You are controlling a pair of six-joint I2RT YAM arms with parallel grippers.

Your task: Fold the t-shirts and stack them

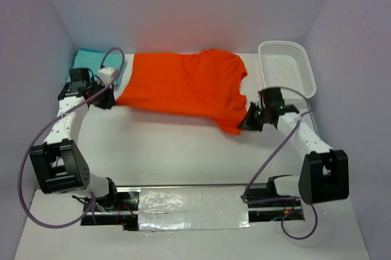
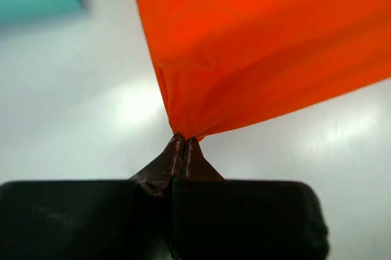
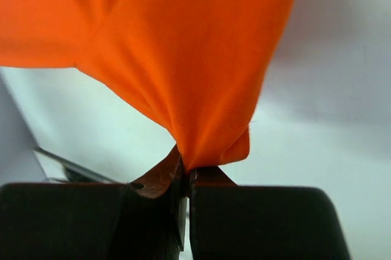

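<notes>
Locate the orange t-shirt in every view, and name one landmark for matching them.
Top external: orange t-shirt stretched across the far middle of the table, between left claw and right claw.
Left wrist: fills the upper right, tapering to a corner pinched in the left claw.
Right wrist: fills the top, hanging to a corner pinched in the right claw.
Landmark: those two pinched corners, each seen in the top view too.

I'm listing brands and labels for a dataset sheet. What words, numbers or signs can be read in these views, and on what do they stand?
None can be read in any view.
The orange t-shirt is plain, with no print or tag showing.
The teal t-shirt and the white basket show no lettering.
</notes>
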